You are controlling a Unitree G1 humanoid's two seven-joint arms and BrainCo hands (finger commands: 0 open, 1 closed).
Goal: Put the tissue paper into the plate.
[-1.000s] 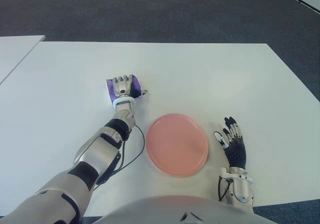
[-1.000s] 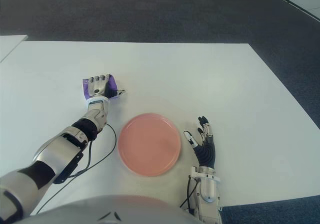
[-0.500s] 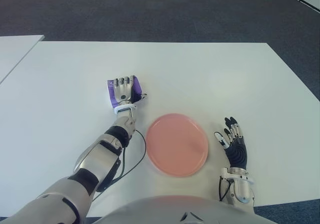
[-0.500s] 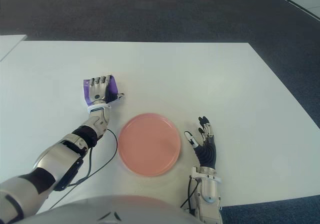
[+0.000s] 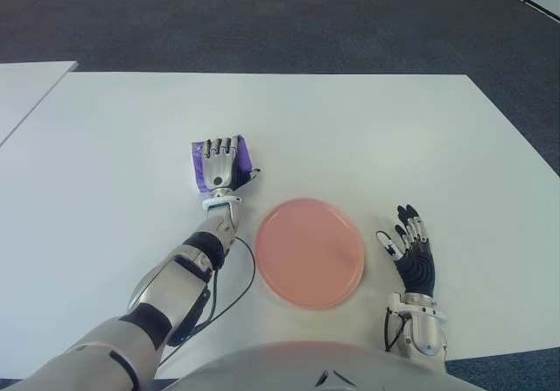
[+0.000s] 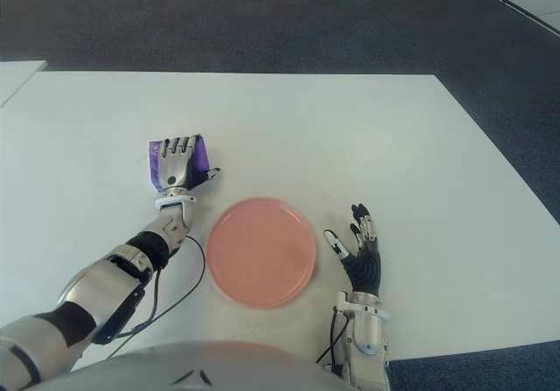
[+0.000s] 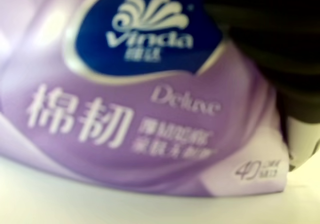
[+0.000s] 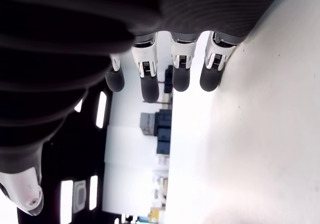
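Note:
A purple tissue pack (image 5: 244, 157) printed with white lettering (image 7: 125, 129) is in my left hand (image 5: 221, 165), whose fingers are curled over it, just left of and beyond the plate. The pink round plate (image 5: 309, 251) lies on the white table (image 5: 367, 137) in front of me with nothing in it. My right hand (image 5: 410, 253) shows to the right of the plate with straight, spread fingers (image 8: 181, 68) that hold nothing. Whether the pack touches the table cannot be told.
A second white table's corner (image 5: 35, 85) shows at the far left. Dark carpet (image 5: 262, 15) lies beyond the table's far edge. A black cable (image 5: 232, 286) loops beside my left forearm.
My left hand has moved nearer to me and slightly right with the tissue pack in it, closer to the plate. The right hand has stayed in place.

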